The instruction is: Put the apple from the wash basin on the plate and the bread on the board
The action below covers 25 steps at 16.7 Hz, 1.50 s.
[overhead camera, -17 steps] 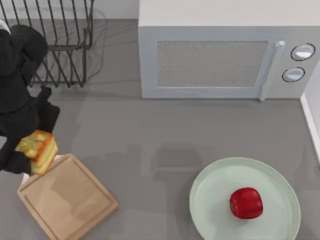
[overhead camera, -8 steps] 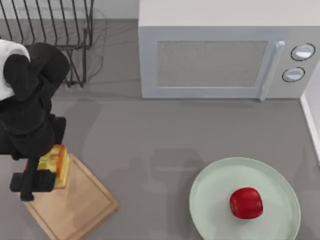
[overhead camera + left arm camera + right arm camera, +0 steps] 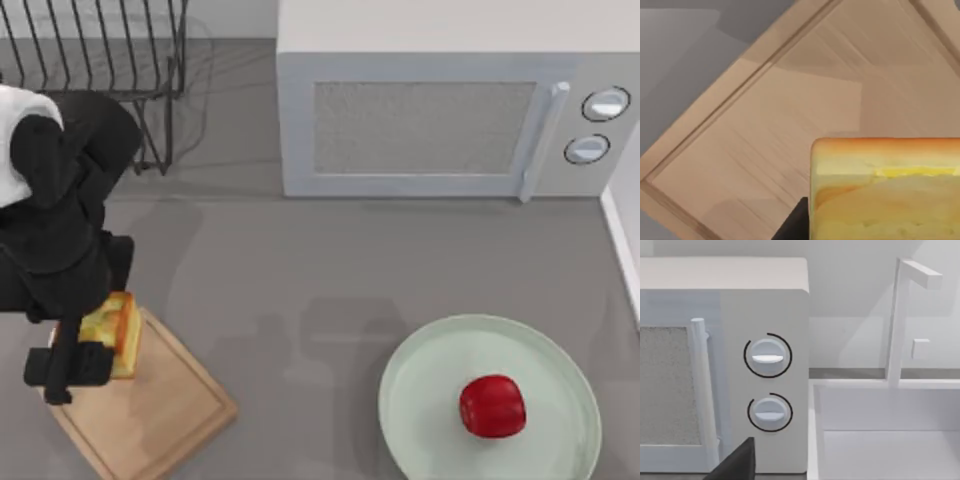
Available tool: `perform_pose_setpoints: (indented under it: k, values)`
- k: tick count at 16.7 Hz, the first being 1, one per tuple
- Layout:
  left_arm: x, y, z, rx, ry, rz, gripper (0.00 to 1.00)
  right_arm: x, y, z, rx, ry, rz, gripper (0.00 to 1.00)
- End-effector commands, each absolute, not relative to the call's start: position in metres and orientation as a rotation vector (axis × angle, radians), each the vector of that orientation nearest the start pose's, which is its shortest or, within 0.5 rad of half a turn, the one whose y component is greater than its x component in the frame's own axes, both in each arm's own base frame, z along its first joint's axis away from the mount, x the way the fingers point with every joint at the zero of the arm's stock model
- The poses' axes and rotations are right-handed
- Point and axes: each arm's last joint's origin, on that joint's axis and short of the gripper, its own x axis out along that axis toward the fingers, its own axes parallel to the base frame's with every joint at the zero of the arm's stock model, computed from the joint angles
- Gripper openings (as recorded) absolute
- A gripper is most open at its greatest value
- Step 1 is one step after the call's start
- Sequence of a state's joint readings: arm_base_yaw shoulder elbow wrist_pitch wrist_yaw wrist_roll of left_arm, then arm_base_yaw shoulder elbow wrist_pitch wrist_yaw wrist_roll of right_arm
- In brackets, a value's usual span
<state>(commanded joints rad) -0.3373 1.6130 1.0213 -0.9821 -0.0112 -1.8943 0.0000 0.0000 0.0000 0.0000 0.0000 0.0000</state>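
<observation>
Already over the board's point(image 3: 150, 415) middle, the left gripper point(image 3: 92, 345) clamps the bread point(image 3: 112, 330); released here, it should land inside the edges.

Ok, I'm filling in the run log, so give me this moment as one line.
left gripper: shut on bread, over board | apple: on plate | right arm: parked by microwave

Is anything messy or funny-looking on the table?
Nothing stands out. The apple sits on the plate, near the centre and well inside the rim. The left gripper holds the bread over the board. Nothing is spilled or broken.
</observation>
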Motion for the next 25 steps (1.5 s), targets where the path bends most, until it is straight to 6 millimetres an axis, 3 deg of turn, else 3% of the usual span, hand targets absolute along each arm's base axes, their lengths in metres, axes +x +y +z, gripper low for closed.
perform_pose_setpoints:
  k: [8, 12, 25]
  values:
    - [0.257, -0.09, 0.141, -1.191, 1.208, 1.198, 0.0, 0.106, -0.001, 0.16, 0.0, 0.0, 0.0, 1.0]
    - [0.257, -0.09, 0.139, -1.189, 1.209, 1.2, 0.0, 0.106, -0.001, 0.16, 0.0, 0.0, 0.0, 1.0]
    - [0.257, -0.09, 0.139, -1.189, 1.209, 1.2, 0.98, 0.106, -0.001, 0.16, 0.0, 0.0, 0.0, 1.0]
